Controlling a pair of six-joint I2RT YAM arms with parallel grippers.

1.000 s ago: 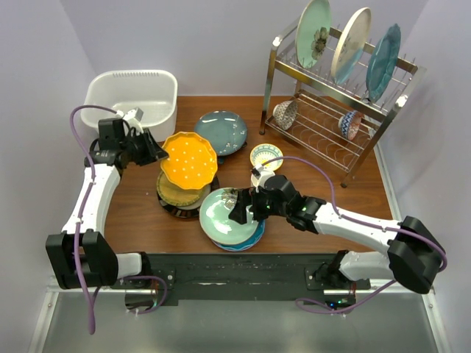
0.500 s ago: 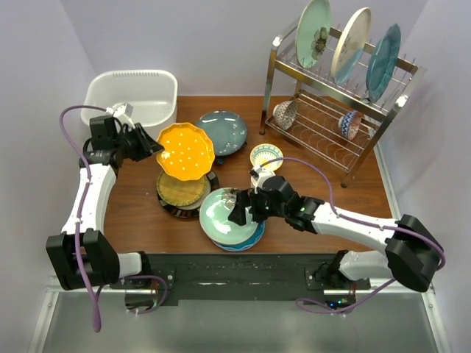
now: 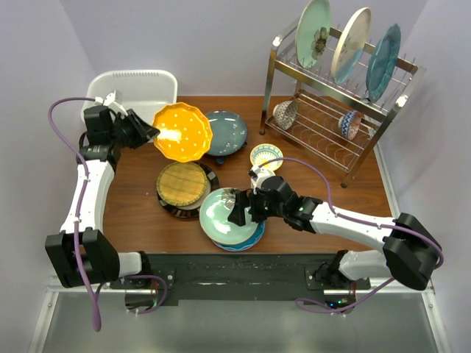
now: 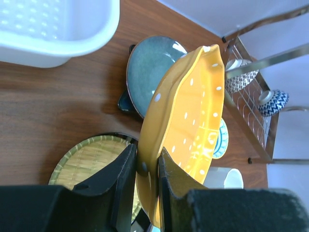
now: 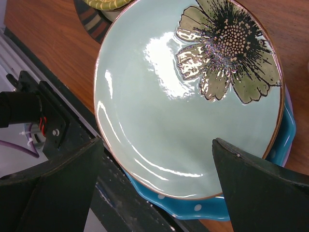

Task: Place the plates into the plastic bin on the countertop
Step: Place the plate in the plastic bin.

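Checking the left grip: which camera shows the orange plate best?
Left wrist: the orange plate stands mid-view, its rim pinched in the left gripper. The top view shows it whole but small, near the bin. Right wrist misses it.

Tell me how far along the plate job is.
Done: nothing; no plate shows in the bin. In hand: left pincer grips the orange plate, raised beside the bin. Left: woven plate, teal plate, and the flower plate stack under the open right pincer.

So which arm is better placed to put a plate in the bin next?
Left: the left end effector grips the orange plate beside the bin; the right end effector hovers open over the green plate, farther off.
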